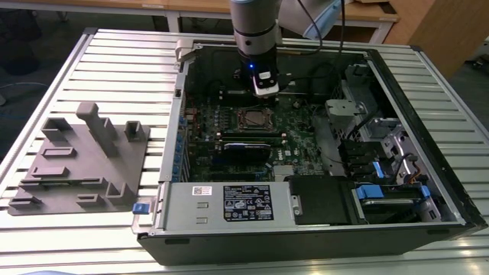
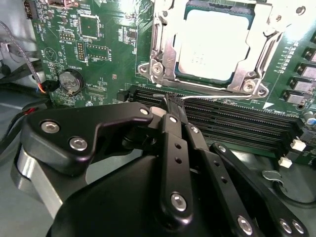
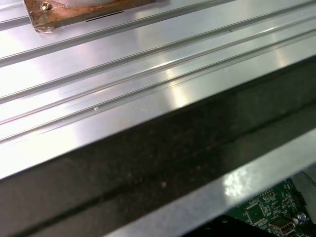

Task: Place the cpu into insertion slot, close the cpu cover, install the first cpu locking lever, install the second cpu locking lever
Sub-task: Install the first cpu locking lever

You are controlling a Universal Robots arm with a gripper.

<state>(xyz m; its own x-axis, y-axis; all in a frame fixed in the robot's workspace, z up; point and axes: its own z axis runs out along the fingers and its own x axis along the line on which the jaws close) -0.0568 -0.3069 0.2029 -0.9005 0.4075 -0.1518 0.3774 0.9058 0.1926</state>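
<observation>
cpu [image 2: 212,47] seated in slot [image 2: 163,59], cover [image 2: 256,74] down | fingers [image 2: 173,111] pinched narrow on thin lever [image 2: 217,98] | socket at 12 o'clock, just beyond tips

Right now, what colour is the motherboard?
Green; the motherboard shows best in the second wrist view.

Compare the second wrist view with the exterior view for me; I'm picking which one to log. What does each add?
The second wrist view adds the close detail: the cpu seated in the insertion slot, the cpu cover down around it, and the hand pinched on a thin wire lever. The exterior view adds the whole computer case, the slatted table and a grey fixture block. Both share the green motherboard and the socket.
</observation>
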